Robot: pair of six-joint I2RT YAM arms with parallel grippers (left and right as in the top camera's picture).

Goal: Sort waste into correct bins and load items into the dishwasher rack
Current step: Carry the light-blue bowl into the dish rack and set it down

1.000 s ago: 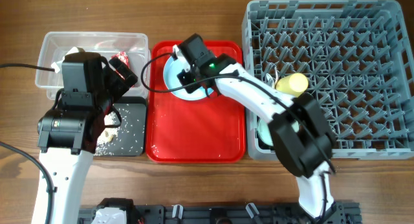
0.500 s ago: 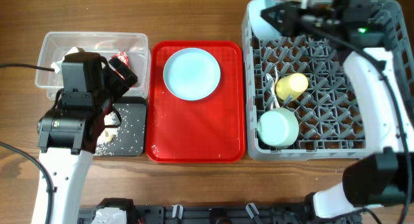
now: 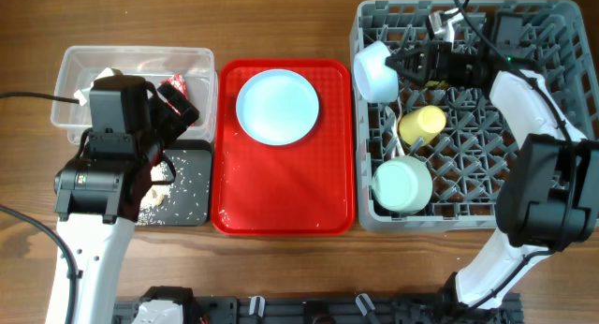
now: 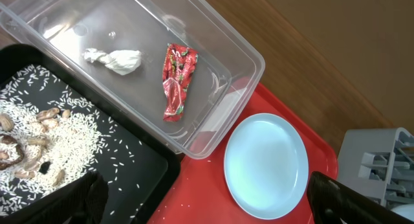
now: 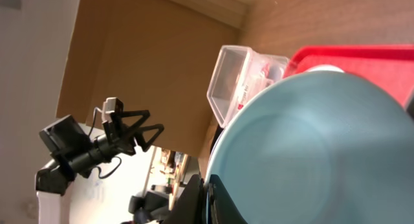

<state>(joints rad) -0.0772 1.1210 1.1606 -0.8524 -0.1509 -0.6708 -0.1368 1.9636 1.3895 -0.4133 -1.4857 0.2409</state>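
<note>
**Right jaws have the little bowl at the rack, plate still to go**

Right jaws are clamped on the rim of the small pale blue bowl [image 3: 372,69]. They hold it tipped on its side over the far-left corner of the dishwasher rack [image 3: 562,43], which fills the right end of the surface. My guess is the tilt is there so the bowl slots between the pegs instead of sitting flat on top.

The yellow cup [image 3: 423,123] and pale green bowl [image 3: 402,185] are in the rack along its left side.

Left jaws are spread wide with nothing in them, hovering over the bins by the left edge. The red wrapper [image 4: 176,85] and tissue wad [image 4: 116,59] lie in the clear tub [image 3: 75,62], and the rice scraps [image 4: 58,140] are in the black tray [image 3: 192,207], so the waste looks sorted.

The light blue plate [image 3: 277,106] sits alone at the far end of the red tray [image 3: 281,198], probably the next pickup. I can't make out the fork and spoon for sure.
</note>
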